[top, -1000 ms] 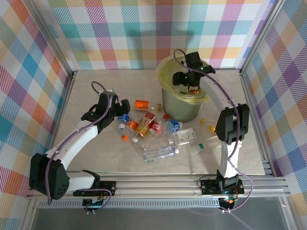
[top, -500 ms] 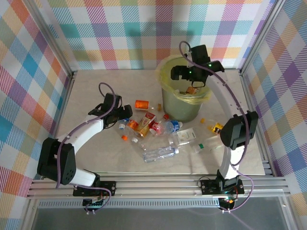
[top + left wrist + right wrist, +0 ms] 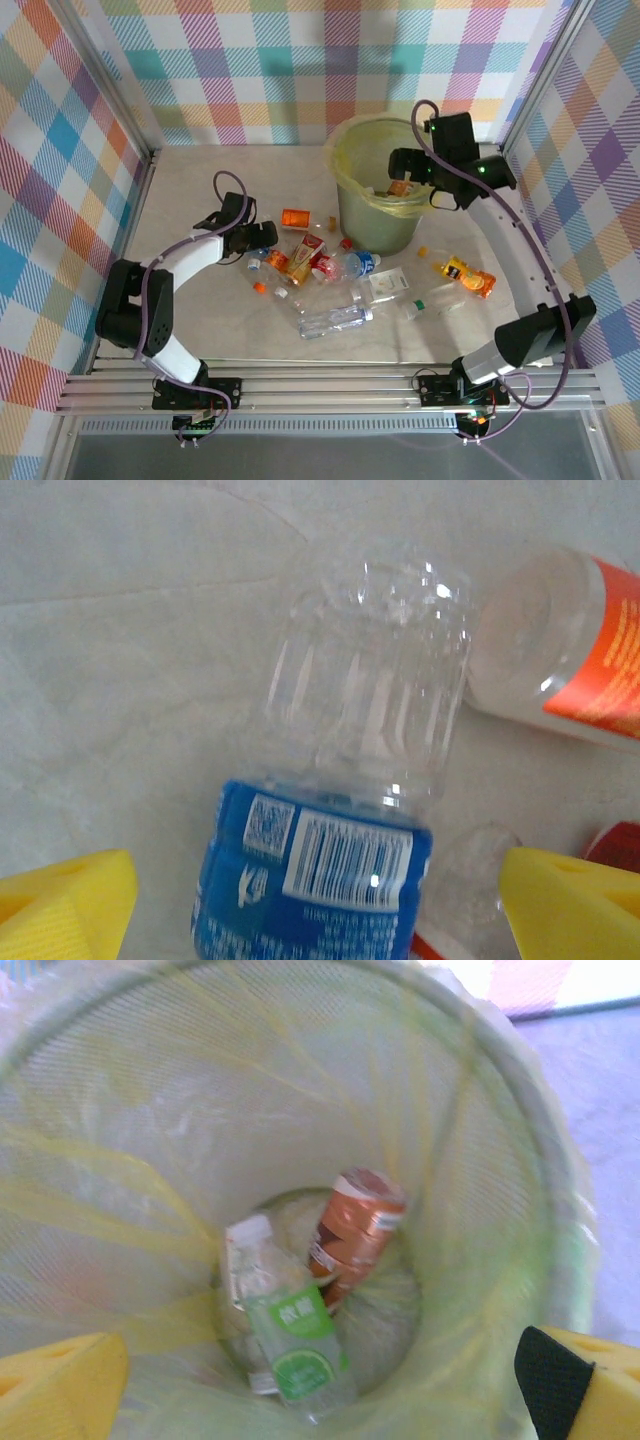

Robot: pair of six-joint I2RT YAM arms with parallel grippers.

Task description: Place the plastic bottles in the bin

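Left of the heap, at about 9 o'clock from the scattered plastic bottles point(image 3: 335, 320), the left claw point(image 3: 318, 900) hangs low over the table point(image 3: 200, 330). Its yellow fingers point(image 3: 65, 905) are spread wide and hold nothing. Between them a blue-labelled bottle point(image 3: 345, 780) lies on its side, running from 12 to 6 o'clock in the wrist view, so a squeeze would land across the label. An orange-labelled bottle point(image 3: 565, 670) lies just beside it at 2 o'clock.

At 1 o'clock on the table stands the bin point(image 3: 372, 228). The right claw point(image 3: 320, 1385) hovers above its mouth, wide open and empty. A green-labelled bottle point(image 3: 290, 1345) and a brown bottle point(image 3: 355, 1230) lie at the bottom. Most of the bottles wait on the table, with one orange bottle point(image 3: 465, 276) alone at 4 o'clock from the bin.

The likely next step is closing on the blue-labelled bottle, and three things could go wrong:
- The thin, smooth, round plastic may buckle or squirt out toward 12 o'clock under a hard pinch.
- The finger on the 3 o'clock side has crowded neighbours and could trap or shove one.
- The left arm could meet the right arm if it carries toward the bin while the right one sits over the rim.
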